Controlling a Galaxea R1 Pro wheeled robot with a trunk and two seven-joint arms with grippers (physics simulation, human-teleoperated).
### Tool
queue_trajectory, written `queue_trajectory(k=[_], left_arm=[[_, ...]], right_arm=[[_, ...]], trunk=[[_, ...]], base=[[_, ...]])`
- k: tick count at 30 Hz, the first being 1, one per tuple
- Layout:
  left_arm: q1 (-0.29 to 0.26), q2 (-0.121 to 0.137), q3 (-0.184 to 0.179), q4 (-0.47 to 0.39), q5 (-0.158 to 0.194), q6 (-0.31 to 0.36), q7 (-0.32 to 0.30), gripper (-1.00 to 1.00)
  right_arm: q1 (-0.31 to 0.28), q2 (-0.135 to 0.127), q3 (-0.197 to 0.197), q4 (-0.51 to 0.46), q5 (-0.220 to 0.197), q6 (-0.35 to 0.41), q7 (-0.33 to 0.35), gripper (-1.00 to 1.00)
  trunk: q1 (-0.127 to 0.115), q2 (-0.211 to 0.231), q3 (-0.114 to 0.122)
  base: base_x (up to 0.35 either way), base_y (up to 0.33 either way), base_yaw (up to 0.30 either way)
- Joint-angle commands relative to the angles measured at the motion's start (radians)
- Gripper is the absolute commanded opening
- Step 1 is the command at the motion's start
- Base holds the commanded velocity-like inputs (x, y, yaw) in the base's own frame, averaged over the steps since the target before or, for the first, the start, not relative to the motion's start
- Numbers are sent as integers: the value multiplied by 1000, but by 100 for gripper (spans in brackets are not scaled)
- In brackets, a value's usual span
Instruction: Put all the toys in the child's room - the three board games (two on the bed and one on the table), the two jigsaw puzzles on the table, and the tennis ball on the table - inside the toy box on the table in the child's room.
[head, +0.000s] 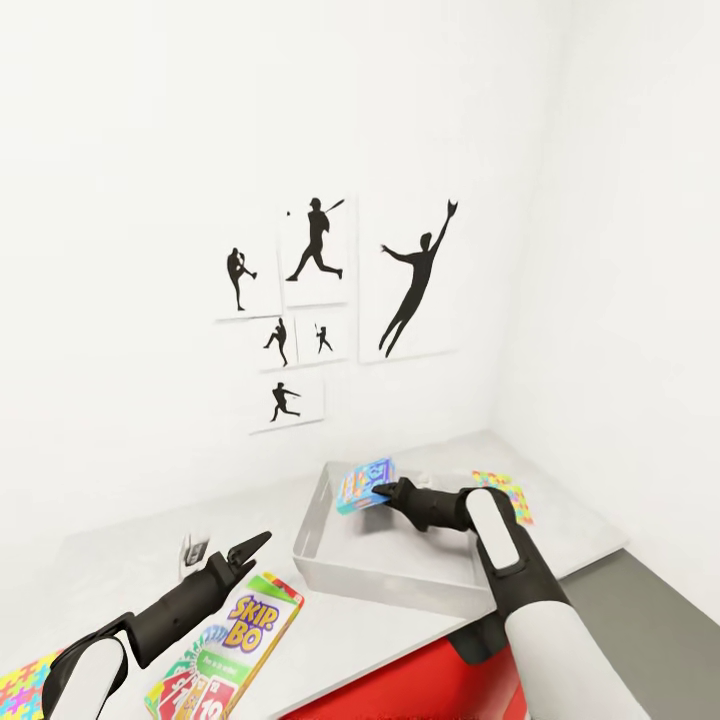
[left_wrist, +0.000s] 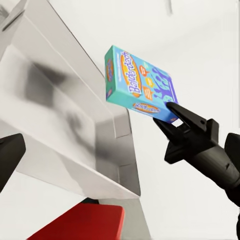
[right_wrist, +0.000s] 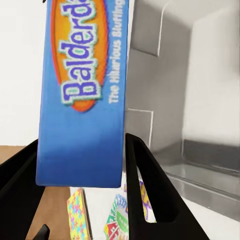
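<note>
The pale tabletop (head: 120, 560) is set in the room's corner. The grey toy box (head: 330, 575) rests on it. A Skip-Bo box (head: 235, 650) lies left of the toy box; jigsaw puzzles lie right (head: 510, 495) and far left (head: 25, 685).

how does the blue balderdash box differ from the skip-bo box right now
The Balderdash box is mostly blue with an orange oval logo; the Skip-Bo box is green, yellow and red. The Balderdash box is held in the air by the right gripper over the toy box; the Skip-Bo box lies flat on the table, by the open left gripper. Both are flat cardboard game boxes.
</note>
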Motion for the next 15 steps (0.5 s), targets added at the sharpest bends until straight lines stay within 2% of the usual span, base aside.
queue_trajectory(k=[1, 5, 15], left_arm=[[0, 0, 2, 0, 0, 7, -8, 100], [0, 0, 2, 1, -1, 8, -22, 100], [0, 0, 2, 1, -2, 10, -30, 100]], right_arm=[[-4, 1, -4, 8, -7, -1, 0, -100], [-13, 2, -4, 31, -25, -21, -1, -100], [-26, 2, -4, 55, -36, -34, -2, -100]], trunk=[[0, -1, -2], [0, -1, -8], [0, -1, -25]], base=[[0, 0, 0], [0, 0, 0], [0, 0, 0]])
